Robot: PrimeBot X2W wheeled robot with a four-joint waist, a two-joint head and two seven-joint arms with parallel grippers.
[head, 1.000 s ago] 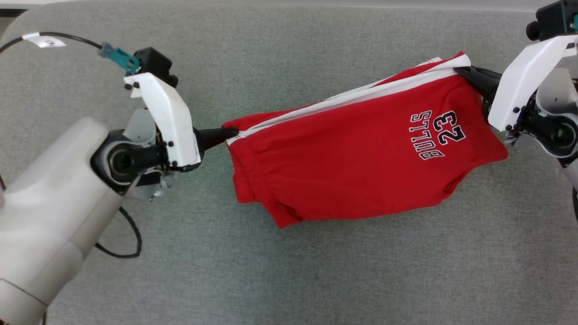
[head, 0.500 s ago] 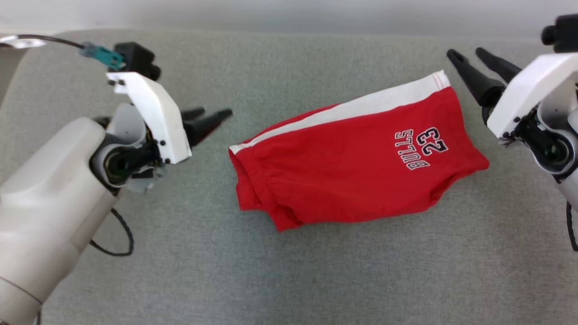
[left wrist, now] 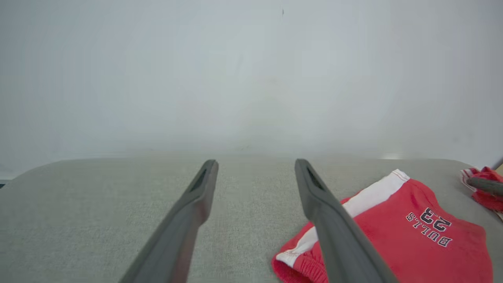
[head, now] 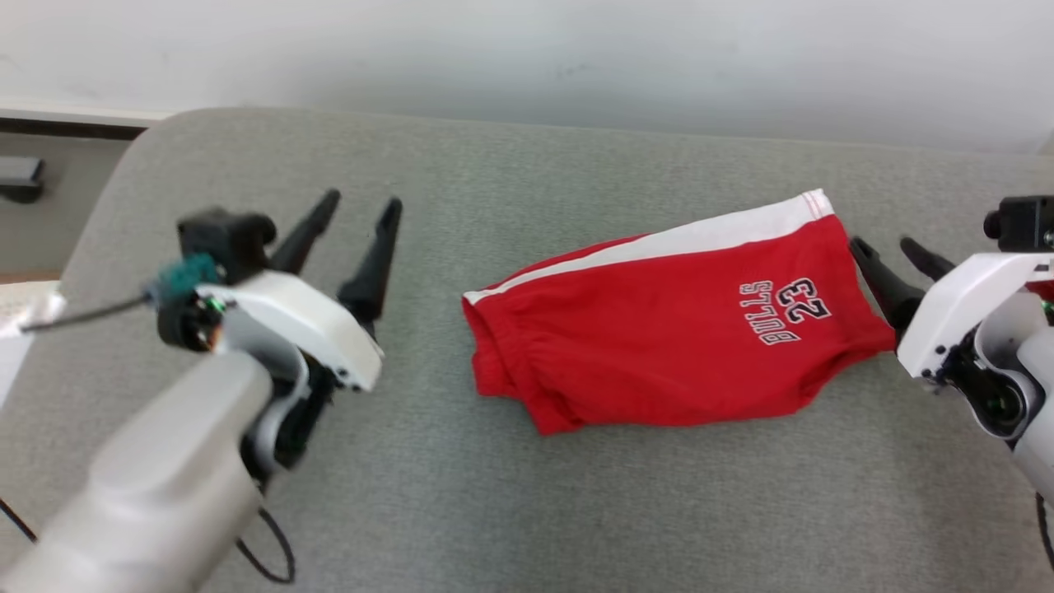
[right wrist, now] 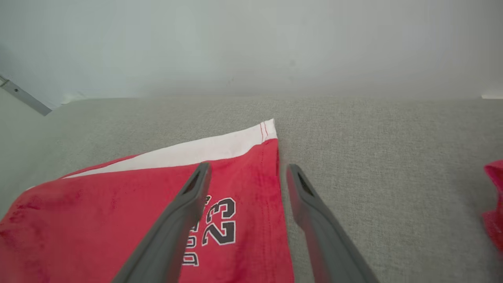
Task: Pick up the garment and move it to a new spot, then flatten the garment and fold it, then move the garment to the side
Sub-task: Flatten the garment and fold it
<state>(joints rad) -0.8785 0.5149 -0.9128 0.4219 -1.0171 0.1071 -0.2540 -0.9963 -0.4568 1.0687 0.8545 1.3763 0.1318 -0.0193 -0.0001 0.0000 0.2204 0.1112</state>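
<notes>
Garment: the red sports shorts with a white side stripe point(head: 659, 329) lie folded on the table. No tool holds them.
Print: the dark and white words "BULLS 23" point(head: 784, 311) sit near the right end of the shorts.
Table: the grey cloth-covered table point(head: 576, 511) is under the shorts and spreads out all around them.
Left tool: the left tool point(head: 363, 200) is well apart from the left end of the shorts. Its two long dark fingers are spread wide and hold nothing.
Right tool: the right tool point(head: 883, 243) is just beside the right end of the shorts, with its fingers spread and nothing between them. In the right wrist view one finger crosses over the print, and the other is over bare table just past the hem. I cannot tell if it touches the shorts.
Wall: a pale wall point(head: 527, 58) stands behind the shorts.
Other cloth: a small bunch of red cloth point(left wrist: 485, 198) lies past the right end of the shorts.
</notes>
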